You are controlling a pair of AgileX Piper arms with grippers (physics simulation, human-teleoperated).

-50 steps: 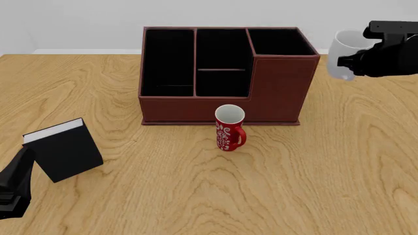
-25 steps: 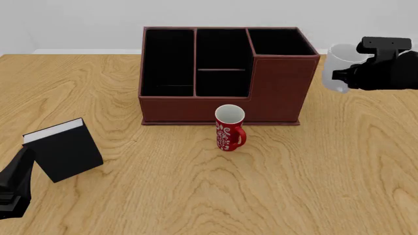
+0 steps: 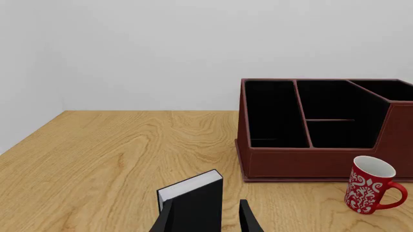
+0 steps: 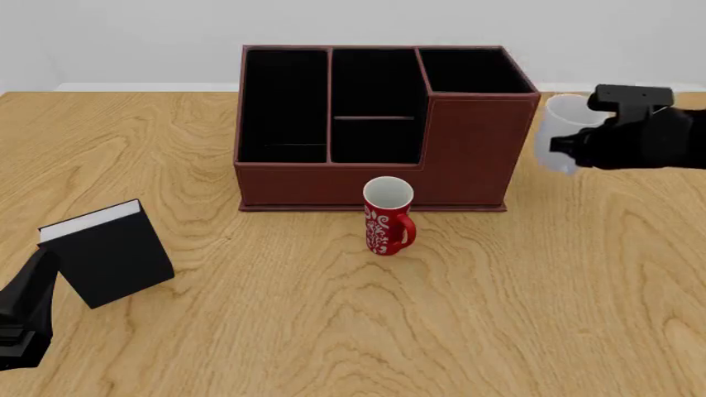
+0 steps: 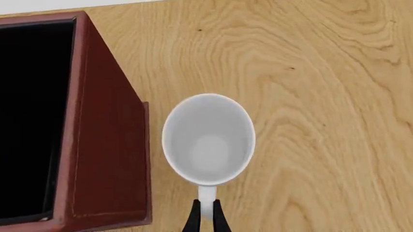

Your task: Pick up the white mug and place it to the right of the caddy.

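The white mug (image 4: 560,128) hangs in the air just right of the caddy (image 4: 381,124), held by my right gripper (image 4: 590,141). In the right wrist view the mug (image 5: 208,140) is seen from above, open side up, with my right gripper (image 5: 206,216) shut on its handle and the caddy's right wall (image 5: 103,145) close beside it. My left gripper (image 4: 22,318) rests low at the near left of the table; its fingers (image 3: 245,220) stand open in front of the black book (image 3: 193,200).
A red mug with a white swirl pattern (image 4: 388,217) stands in front of the caddy. A black book with white pages (image 4: 107,251) stands at the near left. Bare wood (image 4: 617,273) lies to the right of the caddy.
My right gripper has come down and slightly left with the white mug, closer to the caddy's right side. The left arm has not moved.
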